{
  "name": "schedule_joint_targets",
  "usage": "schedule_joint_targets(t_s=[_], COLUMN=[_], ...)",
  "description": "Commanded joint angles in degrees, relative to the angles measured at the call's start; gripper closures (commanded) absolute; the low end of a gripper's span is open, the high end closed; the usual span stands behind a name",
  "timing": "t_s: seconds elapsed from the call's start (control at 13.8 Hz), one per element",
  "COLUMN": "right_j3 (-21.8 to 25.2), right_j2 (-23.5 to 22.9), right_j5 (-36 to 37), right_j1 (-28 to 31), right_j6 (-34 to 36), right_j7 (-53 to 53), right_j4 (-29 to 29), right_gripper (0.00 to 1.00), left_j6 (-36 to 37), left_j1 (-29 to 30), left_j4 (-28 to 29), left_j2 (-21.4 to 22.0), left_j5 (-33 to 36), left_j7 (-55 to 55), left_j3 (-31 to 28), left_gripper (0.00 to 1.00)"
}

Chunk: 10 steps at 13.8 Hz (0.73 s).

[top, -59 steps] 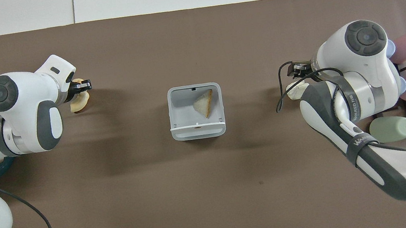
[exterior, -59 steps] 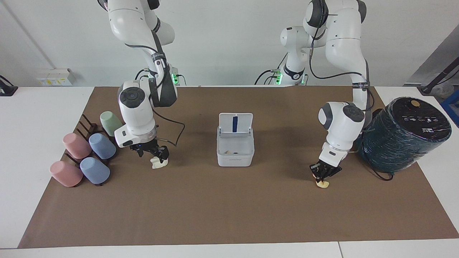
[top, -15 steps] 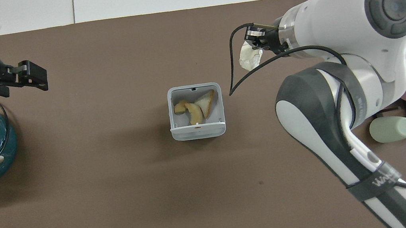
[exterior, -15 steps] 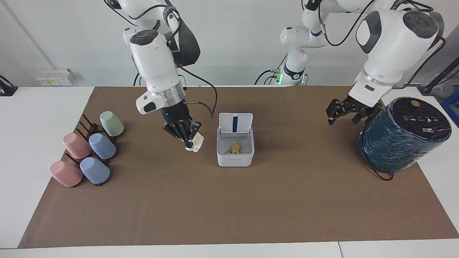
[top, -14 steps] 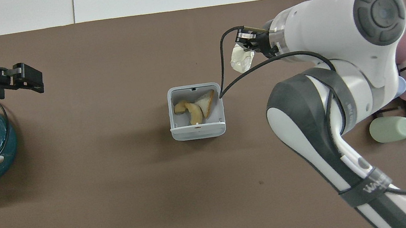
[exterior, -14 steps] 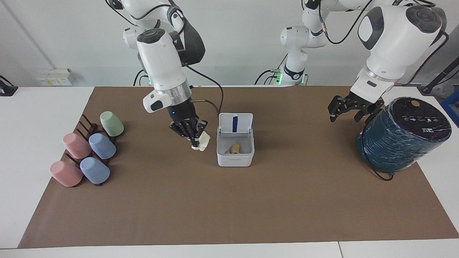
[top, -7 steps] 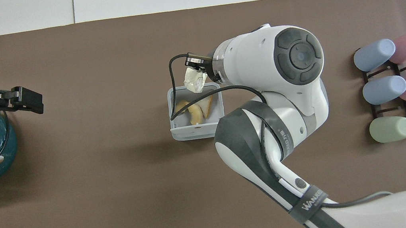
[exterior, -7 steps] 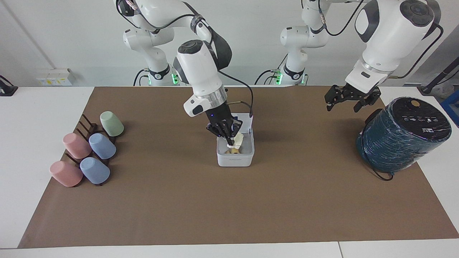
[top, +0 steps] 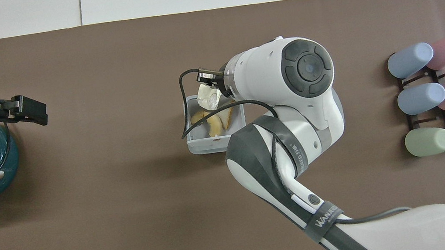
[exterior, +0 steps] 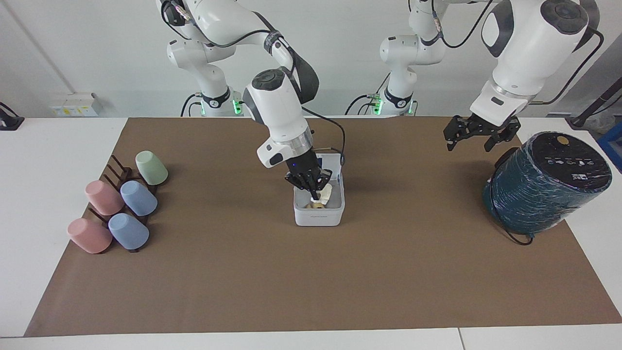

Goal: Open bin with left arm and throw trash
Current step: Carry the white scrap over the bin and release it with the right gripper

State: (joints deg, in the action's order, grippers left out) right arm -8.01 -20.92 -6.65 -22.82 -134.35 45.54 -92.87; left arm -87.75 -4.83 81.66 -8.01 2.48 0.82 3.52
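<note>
The right gripper, at centre frame in the facing view, is clamped on the white wad, its fingertips together on the scrap directly over the open mouth of the bin. The step in hand appears to be the release of the last scrap: the gripper should stay centred inside the rim, part its fingers only while the wad hangs clear of the walls, then rise straight up so the raised lid, partly visible in both views, is not struck. In the overhead view the wad covers the upper edge of the bin; the yellow crescent and the pale wedge already lie inside. The wad hangs with its long axis roughly vertical, pointing down into the box. The bin sits mid-mat, its opening facing upward. The left gripper waits with fingers apart at upper right of the facing view, above the mat beside the dark teal cylinder.
</note>
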Motion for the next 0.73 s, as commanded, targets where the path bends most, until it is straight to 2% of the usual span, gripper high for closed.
schedule_joint_targets(t_s=[0.0,0.15,0.22,0.29,0.51,0.58,0.65], right_j3=[-0.86,-0.95,-0.95,-0.95,-0.95,-0.95,-0.86], right_j2=[1.41,1.59,1.59,1.59,1.5,1.5,1.76], right_j5=[-2.57,-3.9,-3.99,-4.07,-4.08,-4.08,-3.99], right_j1=[0.23,0.23,0.23,0.23,0.23,0.23,0.32], right_j6=[-0.92,-0.83,-0.74,-0.74,-0.65,-0.56,-0.04], right_j7=[0.95,1.22,1.22,1.22,1.31,1.31,1.31], right_j4=[-2.67,-3.02,-3.02,-3.02,-2.85,-2.5,-2.06], right_gripper=[0.91,0.72,0.56,0.45,0.16,0.0,0.0], left_j6=[-1.29,-1.37,-1.46,-2.42,-5.76,-5.77,-5.77], left_j1=[0.52,0.52,0.52,0.52,0.52,0.52,0.52], left_j4=[2.36,2.45,2.54,2.8,5.78,5.7,5.7], left_j2=[1.86,1.86,1.86,2.03,3.35,3.35,3.35], left_j5=[1.38,1.38,1.38,1.38,1.38,1.38,1.3], left_j7=[-0.82,-0.74,-0.56,-0.38,-0.21,-0.21,-0.29], left_j3=[0.35,0.35,0.35,0.35,0.35,0.43,0.44], left_gripper=[0.0,0.0,0.0,0.0,0.0,0.0,0.0])
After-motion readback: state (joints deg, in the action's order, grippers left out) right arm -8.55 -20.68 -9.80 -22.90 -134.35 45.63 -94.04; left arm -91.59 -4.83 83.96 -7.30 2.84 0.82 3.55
